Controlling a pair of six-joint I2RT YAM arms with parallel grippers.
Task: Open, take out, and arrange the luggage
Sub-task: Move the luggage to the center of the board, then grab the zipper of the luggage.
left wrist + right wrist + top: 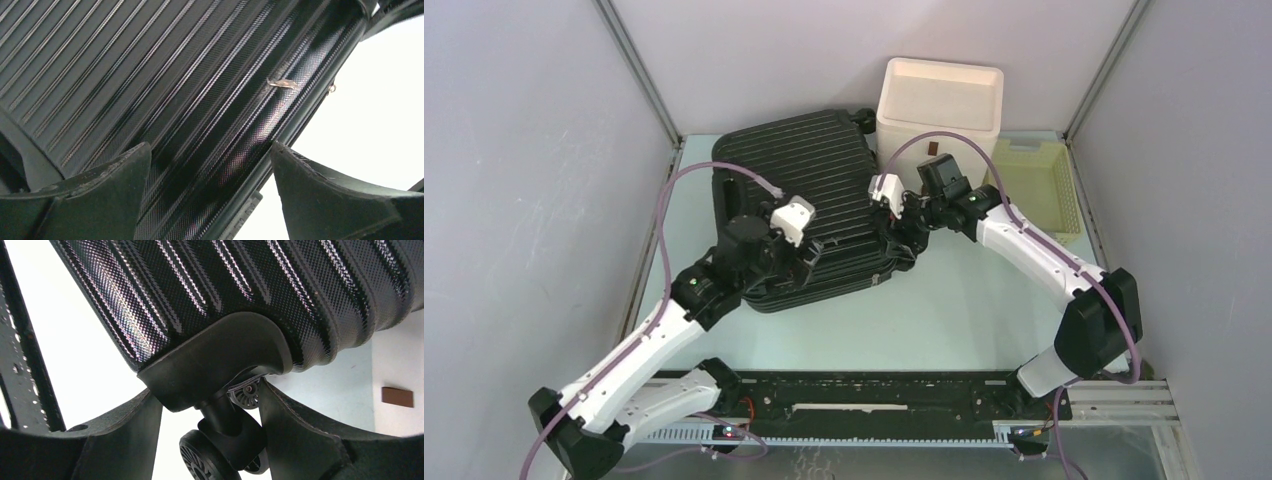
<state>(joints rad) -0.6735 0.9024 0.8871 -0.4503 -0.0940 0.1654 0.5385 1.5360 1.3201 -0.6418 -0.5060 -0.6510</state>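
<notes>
Luggage spot: the luggage (799,190) is lying flat and looking shut on the counter (944,310), slightly left of centre. White box (939,100) is just behind its R corner, pale basket (1039,185) further R.
L jaws: the left gripper (210,150) is hovering w/ jaws spread wide over the ribbed shell by the near edge, pinching nothing.
R jaws: the right gripper (209,390) is sitting w/ jaws spread either side of the corner caster (200,460). Whether they are touching it can't be told.
Heft: prob. heavy for these arms, esp. if packed. Likely dragging or tipping, not lifting.
Stiffness: hard shell is looking rigid and prob. isn't giving under a pinch.
Slip: ribs are glossy and the panel is too broad to pinch, so pads are prob. sliding off.
Where to hold: caster bracket (220,360), handles or the lid rim are offering narrow bits; the flat panel isn't.
Risk: lid may be dropping shut if only one side is being raised.
</notes>
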